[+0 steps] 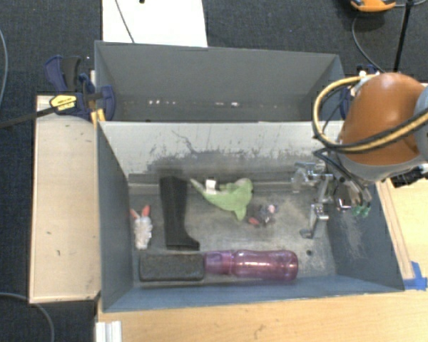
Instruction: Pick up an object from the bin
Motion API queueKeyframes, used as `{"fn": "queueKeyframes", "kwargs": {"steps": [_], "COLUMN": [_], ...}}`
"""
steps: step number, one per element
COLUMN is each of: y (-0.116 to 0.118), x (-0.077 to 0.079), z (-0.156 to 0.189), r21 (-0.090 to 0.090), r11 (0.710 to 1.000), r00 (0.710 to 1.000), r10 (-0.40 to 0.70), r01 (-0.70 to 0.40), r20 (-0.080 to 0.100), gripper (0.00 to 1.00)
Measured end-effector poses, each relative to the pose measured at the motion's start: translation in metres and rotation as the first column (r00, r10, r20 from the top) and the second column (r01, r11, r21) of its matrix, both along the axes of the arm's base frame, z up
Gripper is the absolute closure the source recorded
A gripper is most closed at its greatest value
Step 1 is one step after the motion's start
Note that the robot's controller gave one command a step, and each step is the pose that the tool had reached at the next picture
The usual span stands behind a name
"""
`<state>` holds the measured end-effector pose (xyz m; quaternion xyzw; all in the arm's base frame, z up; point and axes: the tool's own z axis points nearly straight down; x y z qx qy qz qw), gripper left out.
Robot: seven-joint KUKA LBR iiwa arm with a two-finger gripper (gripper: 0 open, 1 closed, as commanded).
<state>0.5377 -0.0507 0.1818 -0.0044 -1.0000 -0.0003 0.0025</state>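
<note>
My gripper (310, 201) hangs over the right part of the bin floor, above bare metal, with its fingers spread open and nothing between them. Nearest to it, just to the left, lies a small dark thing with pink and red spots (261, 215). Left of that sits a green soft thing with a white tag (230, 195). A purple see-through bottle (251, 264) lies on its side along the front wall, below and left of the gripper.
A dark grey block (171, 267) lies at the bottle's left end. A black L-shaped piece (176, 221) stands left of centre, and a small white figure with red bits (141, 228) is by the left wall. The arm's orange cover overhangs the right rim.
</note>
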Motion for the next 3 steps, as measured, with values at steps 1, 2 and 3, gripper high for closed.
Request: {"fn": "queueKeyframes", "kwargs": {"steps": [1, 2, 3], "y": [0.0, 0.033, 0.064], "x": [0.002, 0.0, -0.012], "z": [0.004, -0.031, -0.06], "r21": [-0.001, -0.002, 0.001], "r11": [1.0, 1.0, 1.0], "r00": [1.0, 1.0, 1.0], "r10": [0.001, -0.024, -0.022], "r01": [-0.001, 0.024, 0.022], "r20": [0.008, 0.014, 0.006], "gripper": [0.0, 0.0, 0.0]}}
